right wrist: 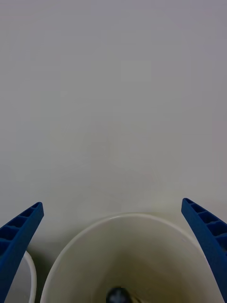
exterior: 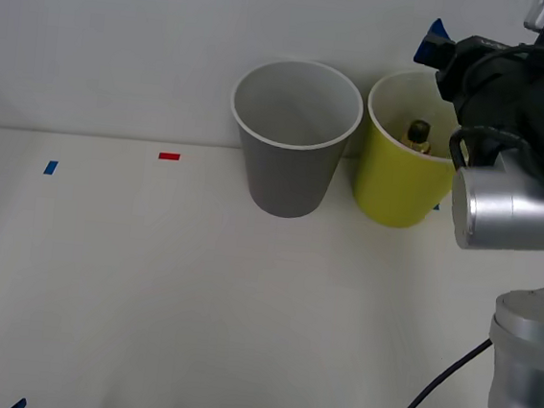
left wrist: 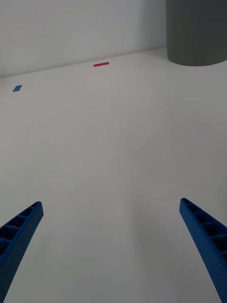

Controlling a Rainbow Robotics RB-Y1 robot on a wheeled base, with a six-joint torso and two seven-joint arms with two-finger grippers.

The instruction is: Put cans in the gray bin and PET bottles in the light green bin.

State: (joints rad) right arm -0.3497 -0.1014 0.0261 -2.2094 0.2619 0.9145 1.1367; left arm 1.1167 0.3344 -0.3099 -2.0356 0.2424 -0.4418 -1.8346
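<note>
The gray bin (exterior: 293, 139) stands at the back of the table, with the light green bin (exterior: 405, 173) right beside it. A PET bottle (exterior: 418, 135) with a black cap stands inside the light green bin; its cap (right wrist: 118, 295) is seen deep in the bin's pale inside (right wrist: 127, 255). My right gripper (right wrist: 112, 204) hangs open and empty above this bin, one blue finger (exterior: 430, 41) poking out behind the arm. My left gripper (left wrist: 111, 204) is open over bare table, well short of the gray bin (left wrist: 196, 33). Cans are out of view.
A red tape mark (exterior: 169, 156) and a blue one (exterior: 51, 167) lie on the white table left of the gray bin. A white wall rises just behind both bins. My right arm's dark wrist (exterior: 523, 103) and silver link crowd the right side.
</note>
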